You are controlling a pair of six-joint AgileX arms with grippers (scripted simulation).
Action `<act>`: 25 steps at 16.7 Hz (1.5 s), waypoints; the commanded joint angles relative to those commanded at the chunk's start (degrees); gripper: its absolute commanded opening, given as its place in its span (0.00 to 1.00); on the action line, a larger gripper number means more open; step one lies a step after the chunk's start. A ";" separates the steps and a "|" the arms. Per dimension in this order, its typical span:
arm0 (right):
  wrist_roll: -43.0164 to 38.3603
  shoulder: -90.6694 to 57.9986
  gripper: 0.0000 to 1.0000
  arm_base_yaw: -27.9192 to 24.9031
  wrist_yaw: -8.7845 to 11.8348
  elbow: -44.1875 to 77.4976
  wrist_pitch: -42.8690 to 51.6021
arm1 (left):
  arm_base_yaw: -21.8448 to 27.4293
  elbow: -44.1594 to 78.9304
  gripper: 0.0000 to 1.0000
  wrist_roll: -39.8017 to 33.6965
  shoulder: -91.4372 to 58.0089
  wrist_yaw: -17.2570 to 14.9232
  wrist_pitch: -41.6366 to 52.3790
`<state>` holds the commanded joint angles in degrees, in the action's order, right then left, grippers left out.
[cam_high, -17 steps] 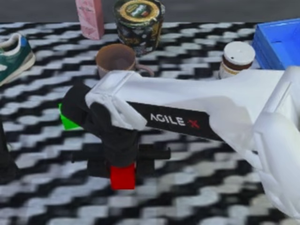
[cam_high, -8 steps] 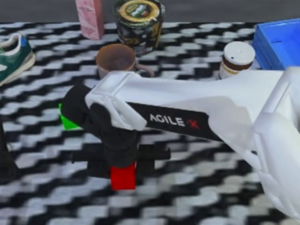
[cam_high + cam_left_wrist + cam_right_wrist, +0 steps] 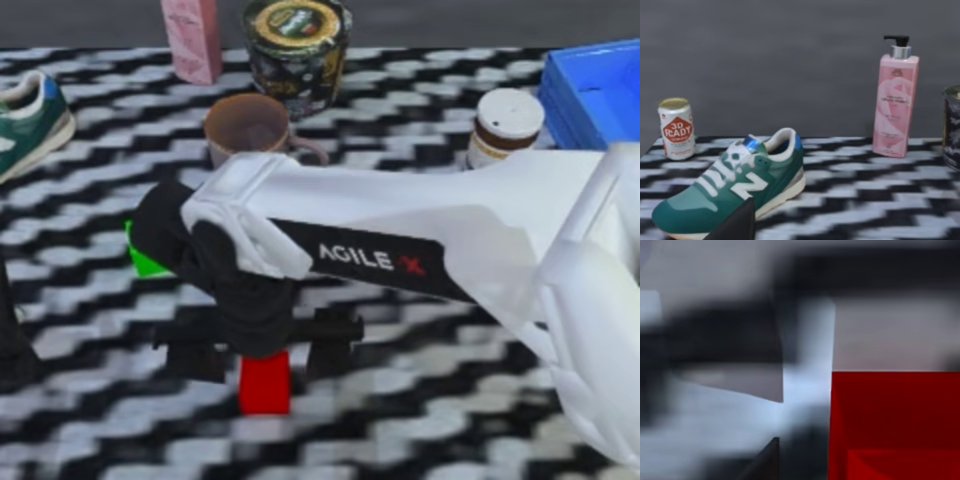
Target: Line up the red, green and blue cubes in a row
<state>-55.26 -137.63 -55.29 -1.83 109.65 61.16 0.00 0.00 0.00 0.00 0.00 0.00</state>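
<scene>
The red cube (image 3: pixel 264 384) rests on the zigzag cloth near the front, left of centre. My right gripper (image 3: pixel 262 360) hangs right over it, open, its dark fingers (image 3: pixel 196 356) spread wide on both sides and clear of the cube. In the right wrist view the red cube (image 3: pixel 895 425) fills the lower corner beside one dark finger (image 3: pixel 765 465). The green cube (image 3: pixel 146 262) lies farther back and to the left, half covered by the right arm's wrist. The blue cube is hidden. My left arm (image 3: pixel 10 345) stays parked at the left edge.
A brown mug (image 3: pixel 247 125), a pink pump bottle (image 3: pixel 192 38) and a dark tin (image 3: pixel 296 45) stand at the back. A green sneaker (image 3: pixel 30 115) lies back left, a white-capped cup (image 3: pixel 505 125) and the blue crate (image 3: pixel 595 90) back right. A small can (image 3: pixel 676 128) stands beyond the sneaker.
The right gripper's fingers have spread apart and let go of the red cube, which stays on the cloth. The left arm has not moved.
</scene>
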 joint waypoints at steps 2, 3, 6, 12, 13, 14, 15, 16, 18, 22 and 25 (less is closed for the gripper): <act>0.00 0.00 1.00 0.00 0.00 0.00 0.00 | 0.00 0.00 1.00 0.00 0.00 0.00 0.00; 0.00 0.00 1.00 0.00 0.00 0.00 0.00 | 0.00 0.00 1.00 0.00 0.00 0.00 0.00; 0.00 0.00 1.00 0.00 0.00 0.00 0.00 | 0.00 0.00 1.00 0.00 0.00 0.00 0.00; -0.32 1.14 1.00 -0.15 -0.01 5.47 6.81 | 0.00 0.00 1.00 0.00 0.00 0.00 0.00; -0.29 1.57 1.00 -0.30 0.02 7.22 9.32 | 0.00 0.00 1.00 0.00 0.00 0.00 0.00; -0.25 1.99 1.00 -0.44 0.03 8.84 11.38 | 0.00 0.00 1.00 0.00 0.00 0.00 0.00; -0.20 2.39 1.00 -0.55 0.04 10.13 12.83 | 0.00 0.00 1.00 0.00 0.00 0.00 0.00; -0.15 2.69 1.00 -0.60 0.03 10.92 13.67 | 0.00 0.00 1.00 0.00 0.00 0.00 0.00; -0.13 2.80 1.00 -0.61 0.03 11.13 13.91 | 0.00 0.00 1.00 0.00 0.00 0.00 0.00; 0.20 3.17 1.00 -0.06 -0.18 10.53 13.47 | 0.04 0.47 1.00 0.31 -0.49 0.03 0.33; 3.06 8.38 1.00 2.20 -1.87 6.08 10.67 | 0.53 4.91 1.00 3.17 -5.03 0.12 3.36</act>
<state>-52.20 -129.25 -53.09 -3.70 115.72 71.83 0.53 4.91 3.17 -5.03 0.12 3.36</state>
